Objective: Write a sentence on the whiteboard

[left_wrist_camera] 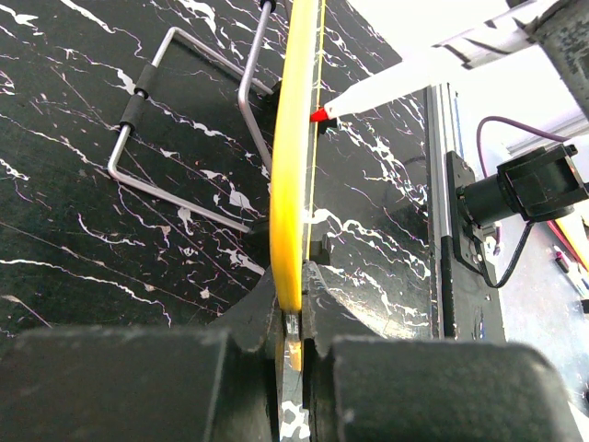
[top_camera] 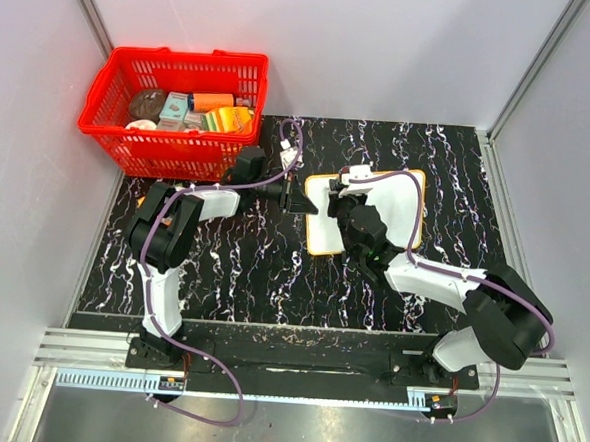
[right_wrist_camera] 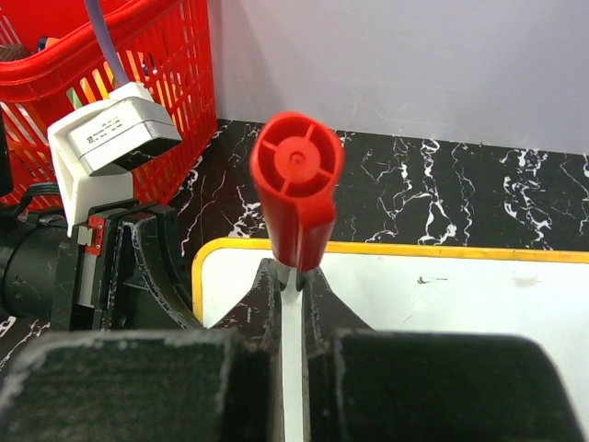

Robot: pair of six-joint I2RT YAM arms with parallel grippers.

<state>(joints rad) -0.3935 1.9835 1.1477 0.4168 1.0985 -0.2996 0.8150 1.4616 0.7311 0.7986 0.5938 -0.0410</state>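
The whiteboard [top_camera: 394, 202], white with an orange-yellow rim, stands on the dark marbled table. My left gripper [top_camera: 303, 200] is shut on its left edge; in the left wrist view the yellow rim [left_wrist_camera: 293, 184] runs edge-on into the closed jaws [left_wrist_camera: 294, 308]. My right gripper [top_camera: 340, 194] hangs over the board's left part, shut on a white marker [left_wrist_camera: 396, 78]. The marker's red tip [left_wrist_camera: 320, 115] rests against the board's face, and its red back end [right_wrist_camera: 296, 180] sticks up between my fingers [right_wrist_camera: 293, 278]. The sentence is out of view; the white face [right_wrist_camera: 460, 304] shows only a faint speck [right_wrist_camera: 423, 279].
A red basket [top_camera: 177, 109] with several packets stands at the table's back left, close behind the left arm. A bent wire stand [left_wrist_camera: 175, 120] props the board from behind. Grey walls enclose the table on three sides.
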